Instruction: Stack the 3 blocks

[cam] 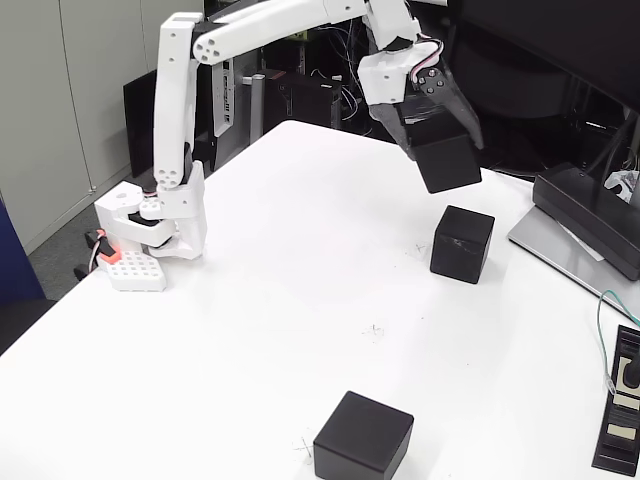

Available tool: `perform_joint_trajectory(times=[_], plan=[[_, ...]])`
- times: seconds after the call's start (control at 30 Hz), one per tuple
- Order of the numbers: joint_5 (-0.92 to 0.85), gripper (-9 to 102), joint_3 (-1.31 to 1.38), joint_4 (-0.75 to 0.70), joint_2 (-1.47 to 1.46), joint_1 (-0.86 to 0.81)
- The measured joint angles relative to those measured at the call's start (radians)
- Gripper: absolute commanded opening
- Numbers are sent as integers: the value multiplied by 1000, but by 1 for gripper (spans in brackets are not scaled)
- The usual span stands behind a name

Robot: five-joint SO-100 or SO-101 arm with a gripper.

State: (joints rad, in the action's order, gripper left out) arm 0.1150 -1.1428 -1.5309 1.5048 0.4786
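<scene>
Stacking barely begun: one cube [447, 160] clamped in jaws [437, 140] above second cube [462, 244], third cube [363, 438] apart on worktop [280, 280], nothing stacked.

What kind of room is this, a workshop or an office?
Probably an office or lab: a white table carries a small white robot arm, with grey cabinet doors behind it and dark electronics with cables at the back.
</scene>
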Motion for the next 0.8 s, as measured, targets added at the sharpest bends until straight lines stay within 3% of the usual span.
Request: perform_joint_trajectory(times=[0.8], plan=[[103, -1, 2, 84, -150, 5]])
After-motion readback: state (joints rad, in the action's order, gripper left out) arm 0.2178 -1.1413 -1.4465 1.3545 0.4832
